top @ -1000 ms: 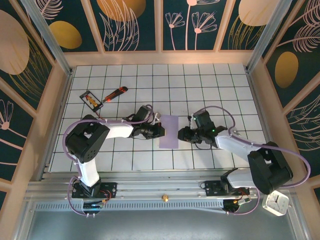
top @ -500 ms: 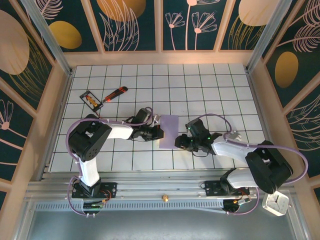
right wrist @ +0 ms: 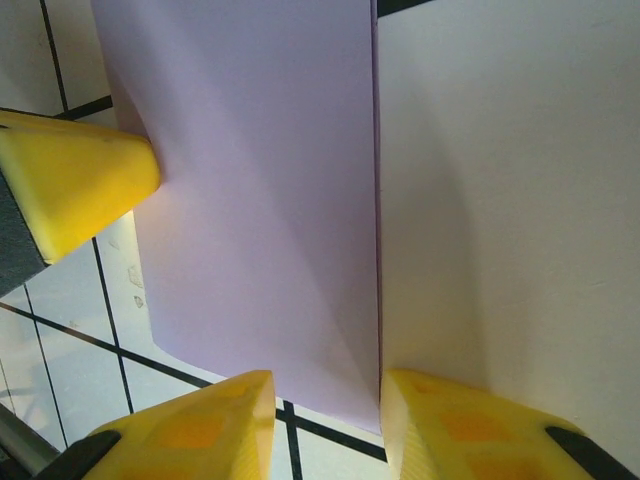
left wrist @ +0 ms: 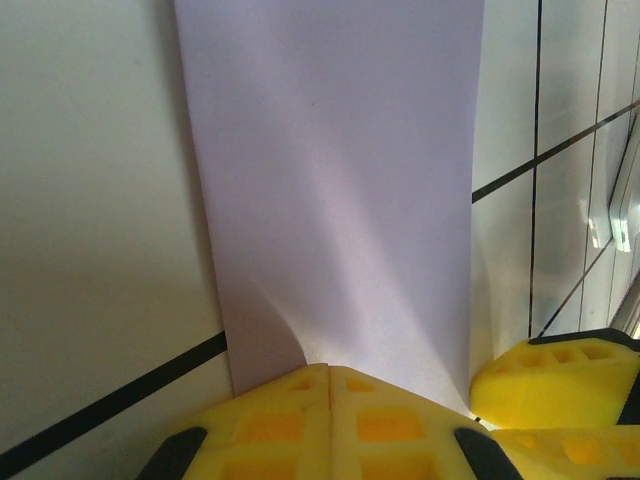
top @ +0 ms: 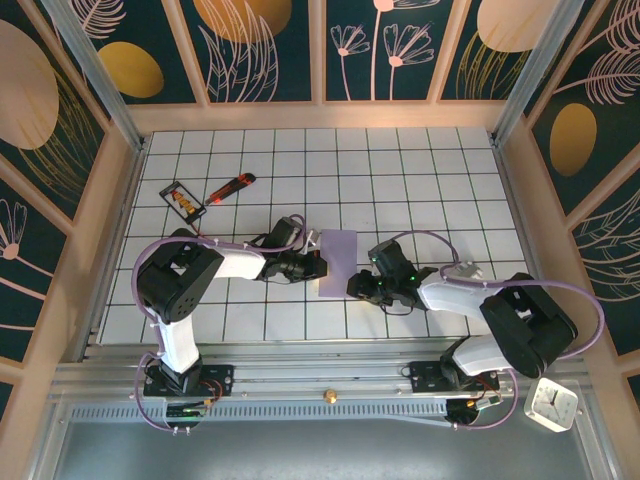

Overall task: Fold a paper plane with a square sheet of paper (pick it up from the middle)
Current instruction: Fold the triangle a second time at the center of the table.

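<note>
The square sheet of paper (top: 338, 256) lies folded in half as a pale lavender rectangle at the middle of the grid table. My left gripper (top: 320, 264) meets its left edge; in the left wrist view the yellow fingers (left wrist: 330, 372) are shut, and the sheet (left wrist: 340, 180) rises slightly into their tips. My right gripper (top: 353, 288) is at the near right corner. In the right wrist view it stands open (right wrist: 328, 400), straddling the corner of the sheet (right wrist: 260, 180) along its folded edge. The left gripper's fingertip (right wrist: 70, 180) shows on the far side of the paper.
A red-orange utility knife (top: 230, 187) and a small black-framed card (top: 183, 200) lie at the back left of the table. Wooden walls (top: 110, 220) close in three sides. A white clock (top: 552, 404) sits off the table at the near right.
My right gripper has slid toward the near edge and slightly left along the paper's right side, down to the near corner. The left gripper and the paper have stayed put.
</note>
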